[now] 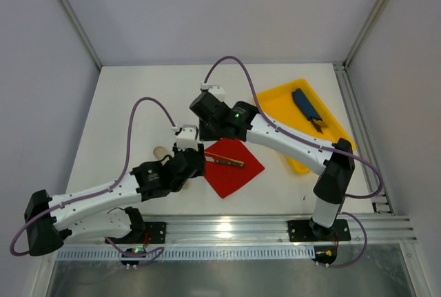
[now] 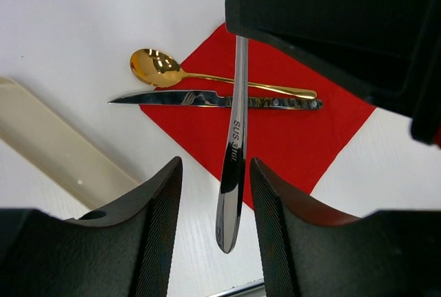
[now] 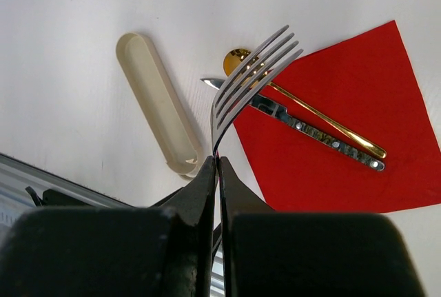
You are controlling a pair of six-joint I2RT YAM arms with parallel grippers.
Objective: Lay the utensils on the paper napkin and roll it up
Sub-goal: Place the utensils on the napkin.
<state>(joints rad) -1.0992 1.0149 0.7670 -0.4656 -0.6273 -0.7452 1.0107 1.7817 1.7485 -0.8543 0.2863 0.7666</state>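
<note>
Over the left corner of the thin red square paper napkin (image 1: 234, 167), mid-bench: right fingers (image 3: 200, 200) clamped together on the slim silver metal fork (image 3: 251, 69), held clear of the white bench (image 2: 69, 21). Left fingers (image 2: 155, 228) apart, either side of its handle. Gold metal spoon (image 2: 155, 68) and silver metal knife (image 2: 207, 99) lie side by side on the napkin, tips overhanging left.

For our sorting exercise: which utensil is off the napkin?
The fork, pinched by the right gripper; gold spoon and knife lie on the red napkin.

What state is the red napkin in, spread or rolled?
Spread flat: the napkin lies open, corners out, with a spoon and knife lying across it.
</note>
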